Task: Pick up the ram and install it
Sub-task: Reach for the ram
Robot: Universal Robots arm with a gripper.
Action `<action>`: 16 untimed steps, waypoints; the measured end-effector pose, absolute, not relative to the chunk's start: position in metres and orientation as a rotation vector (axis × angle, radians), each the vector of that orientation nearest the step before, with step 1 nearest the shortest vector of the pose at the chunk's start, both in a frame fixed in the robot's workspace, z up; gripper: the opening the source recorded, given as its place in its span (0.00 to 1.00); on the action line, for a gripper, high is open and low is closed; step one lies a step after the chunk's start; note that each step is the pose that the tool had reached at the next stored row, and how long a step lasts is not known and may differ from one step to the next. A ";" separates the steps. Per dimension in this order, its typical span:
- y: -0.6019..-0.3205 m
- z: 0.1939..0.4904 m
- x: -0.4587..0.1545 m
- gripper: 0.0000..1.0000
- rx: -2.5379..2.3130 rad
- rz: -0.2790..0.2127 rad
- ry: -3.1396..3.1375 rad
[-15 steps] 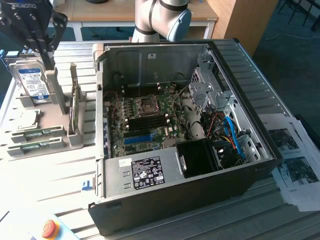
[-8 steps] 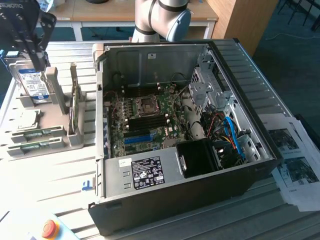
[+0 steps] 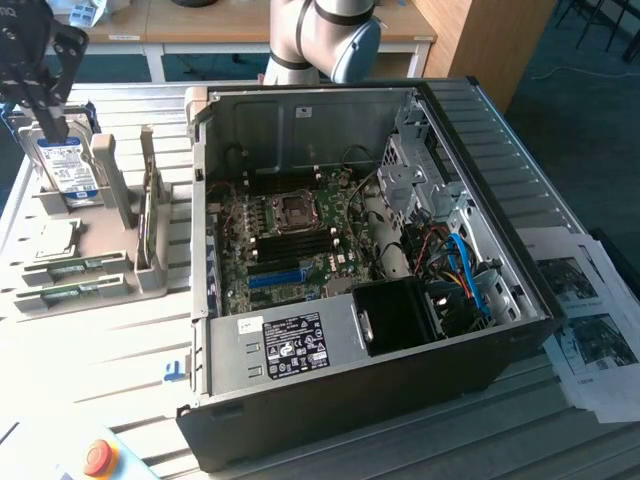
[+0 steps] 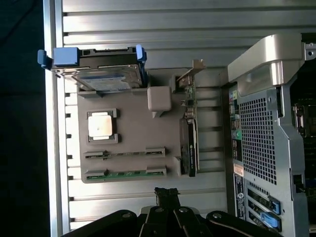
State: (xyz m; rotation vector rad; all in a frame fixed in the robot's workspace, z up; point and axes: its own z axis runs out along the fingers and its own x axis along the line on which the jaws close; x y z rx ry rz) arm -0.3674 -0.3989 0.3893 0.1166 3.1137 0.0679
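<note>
Two ram sticks stand on their long edges in slots of a grey holder (image 3: 110, 225) to the left of the computer case in the exterior view. One ram stick (image 3: 78, 268) (image 4: 124, 153) stands beside the other ram stick (image 3: 72, 294) (image 4: 124, 173). My gripper (image 3: 52, 125) (image 4: 167, 193) hangs above the holder, over the hard drive end, with its fingers shut together and nothing between them. It is well apart from both sticks. The open case (image 3: 480, 150) shows the green motherboard (image 3: 290, 245) with its long memory slots.
The holder also carries a silver hard drive (image 3: 65, 165) (image 4: 106, 79) in a blue bracket, a square processor (image 3: 55, 238) (image 4: 101, 125) and an upright expansion card (image 3: 148, 215) (image 4: 190, 143). Papers (image 3: 590, 320) lie at the exterior view's right. A red stop button (image 3: 97, 457) sits at the front.
</note>
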 end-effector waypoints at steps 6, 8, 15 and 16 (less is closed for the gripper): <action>-0.399 0.389 -0.378 0.10 0.116 0.068 3.114; -0.399 0.389 -0.378 0.10 0.117 0.068 3.114; -0.399 0.389 -0.382 0.10 0.117 0.068 3.114; -0.399 0.389 -0.384 0.10 0.117 0.068 3.114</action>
